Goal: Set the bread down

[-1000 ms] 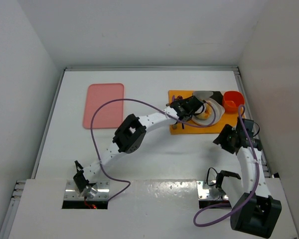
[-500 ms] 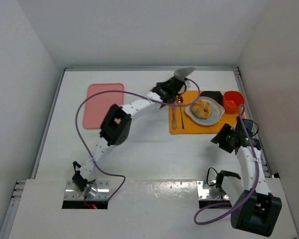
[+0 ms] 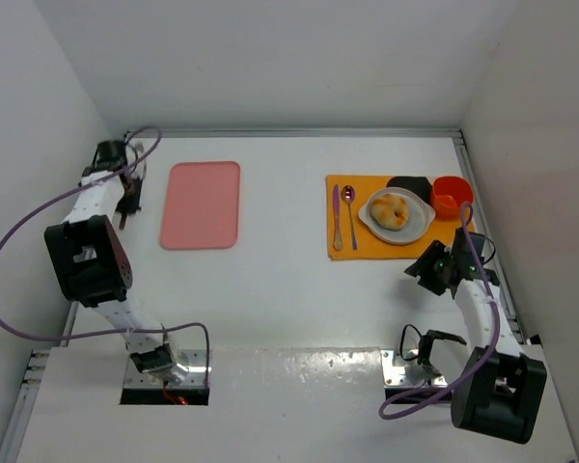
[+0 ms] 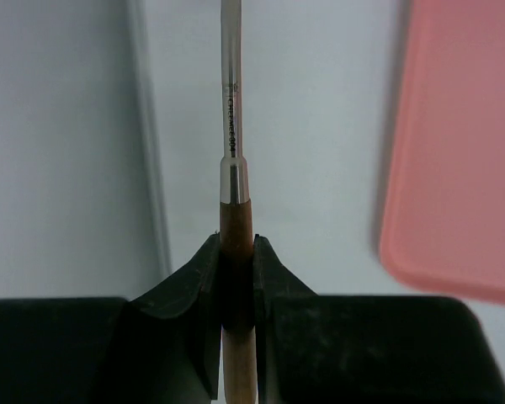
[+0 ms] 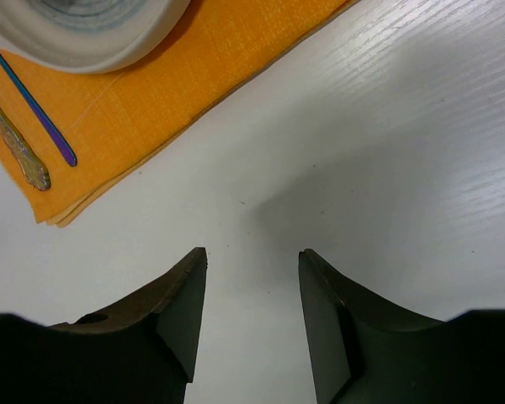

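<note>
The bread [image 3: 391, 209], a small golden-brown knotted bun, lies on the white plate [image 3: 419, 224] on the orange mat [image 3: 352, 247]. My left gripper [image 3: 125, 204] is far off at the table's left edge, left of the pink tray [image 3: 201, 204]. In the left wrist view it [image 4: 236, 252] is shut on the wooden handle of a serving utensil [image 4: 229, 109] with a metal shaft; the blade is out of view. My right gripper [image 3: 427, 270] is open and empty over bare table just below the mat's near right corner. The right wrist view [image 5: 252, 257] shows nothing between its fingers.
A spoon [image 3: 348, 214] and a knife [image 3: 336, 218] lie on the mat left of the plate. A black object [image 3: 408, 182] and an orange-red cup [image 3: 451, 196] stand behind the plate. The right wrist view shows the plate's rim [image 5: 93, 46] and the mat's edge [image 5: 194, 76].
My left arm swung from the plate on the right across to the far left edge, still holding the utensil. The bread stays on the plate. My right arm barely moved.
</note>
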Robot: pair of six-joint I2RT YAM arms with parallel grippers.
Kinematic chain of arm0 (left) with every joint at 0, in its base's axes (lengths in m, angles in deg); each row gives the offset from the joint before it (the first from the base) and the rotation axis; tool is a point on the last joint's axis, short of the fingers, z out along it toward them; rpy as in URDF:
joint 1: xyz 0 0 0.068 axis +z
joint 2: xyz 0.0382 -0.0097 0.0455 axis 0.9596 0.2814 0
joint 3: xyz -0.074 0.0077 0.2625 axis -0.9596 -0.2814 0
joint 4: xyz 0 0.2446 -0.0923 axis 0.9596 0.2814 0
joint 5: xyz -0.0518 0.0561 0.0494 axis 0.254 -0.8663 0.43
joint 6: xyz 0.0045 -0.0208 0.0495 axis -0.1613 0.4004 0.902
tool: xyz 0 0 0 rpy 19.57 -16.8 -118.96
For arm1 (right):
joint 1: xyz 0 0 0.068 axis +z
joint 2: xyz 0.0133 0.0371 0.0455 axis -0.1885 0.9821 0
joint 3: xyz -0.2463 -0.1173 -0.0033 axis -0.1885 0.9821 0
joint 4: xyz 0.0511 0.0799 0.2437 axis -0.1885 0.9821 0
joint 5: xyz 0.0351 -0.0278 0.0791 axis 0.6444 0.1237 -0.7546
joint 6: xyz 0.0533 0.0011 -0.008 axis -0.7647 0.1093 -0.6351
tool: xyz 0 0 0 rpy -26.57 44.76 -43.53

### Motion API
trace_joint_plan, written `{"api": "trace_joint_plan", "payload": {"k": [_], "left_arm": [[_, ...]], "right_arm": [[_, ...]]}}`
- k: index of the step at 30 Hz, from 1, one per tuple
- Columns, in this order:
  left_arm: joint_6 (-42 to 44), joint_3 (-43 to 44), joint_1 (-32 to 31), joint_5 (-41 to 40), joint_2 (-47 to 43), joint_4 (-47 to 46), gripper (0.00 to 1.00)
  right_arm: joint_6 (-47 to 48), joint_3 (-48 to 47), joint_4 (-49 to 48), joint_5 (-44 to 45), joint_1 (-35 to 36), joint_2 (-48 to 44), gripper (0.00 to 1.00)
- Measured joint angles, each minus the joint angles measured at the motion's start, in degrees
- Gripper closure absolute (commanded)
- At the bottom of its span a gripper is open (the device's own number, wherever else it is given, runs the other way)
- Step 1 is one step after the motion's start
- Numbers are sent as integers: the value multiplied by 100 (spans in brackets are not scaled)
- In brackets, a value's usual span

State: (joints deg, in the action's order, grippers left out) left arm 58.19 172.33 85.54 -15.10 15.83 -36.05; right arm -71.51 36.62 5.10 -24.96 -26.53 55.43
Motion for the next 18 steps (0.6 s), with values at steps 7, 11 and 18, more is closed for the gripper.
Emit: {"api": "trace_joint_plan", "payload": {"k": [7,11,18], "left_arm": [[-225,-1740,1207,1062,363,393,100],[-229,-1849,1362,1346,374,254,100],[-179,-2026,1366,1464,365,-4,91]], "right_arm": [[-72,-11,-131,-63,4,369,48],[-116,-11,-116,-52,-7,396,32],[-31,-9,356,297,-46,79,0]]}}
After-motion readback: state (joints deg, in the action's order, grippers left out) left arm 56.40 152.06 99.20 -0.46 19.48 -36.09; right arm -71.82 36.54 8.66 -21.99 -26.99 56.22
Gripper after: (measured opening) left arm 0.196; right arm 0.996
